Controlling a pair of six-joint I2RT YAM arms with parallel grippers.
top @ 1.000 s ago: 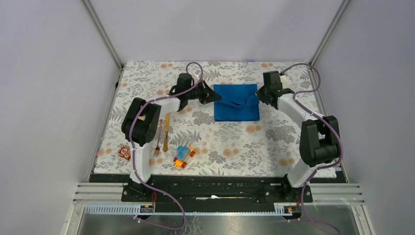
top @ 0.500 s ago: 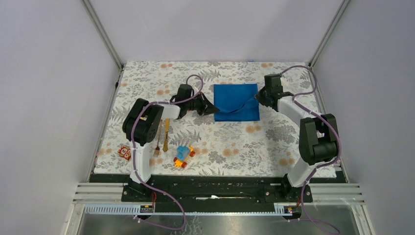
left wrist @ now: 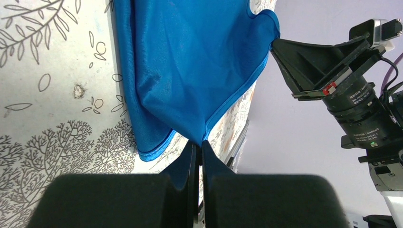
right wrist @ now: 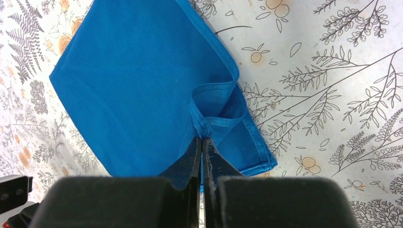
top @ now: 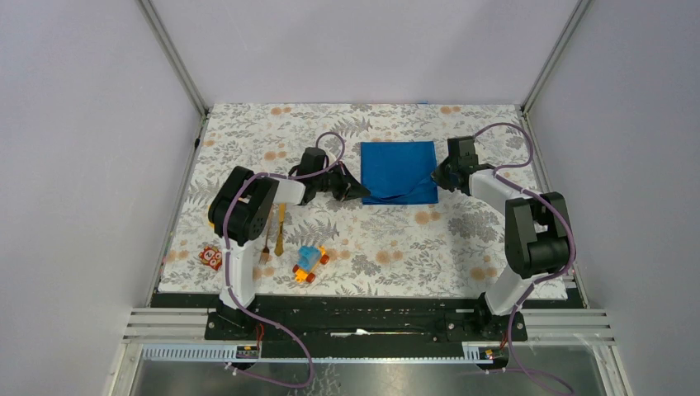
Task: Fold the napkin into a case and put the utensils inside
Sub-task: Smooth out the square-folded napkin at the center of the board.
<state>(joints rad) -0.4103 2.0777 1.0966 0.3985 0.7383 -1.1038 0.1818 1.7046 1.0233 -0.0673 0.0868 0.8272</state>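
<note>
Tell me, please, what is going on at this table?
Two robot arms are folding a blue napkin. The left pincer and the right pincer are each shut on its hem, one at either side, holding that layer raised off the rest. The fork and knife lie untouched beside the left arm, near a toy car.

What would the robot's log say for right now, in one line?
step: folding napkin | left pincer: shut on napkin | right pincer: shut on napkin | fork, knife: on table
</note>
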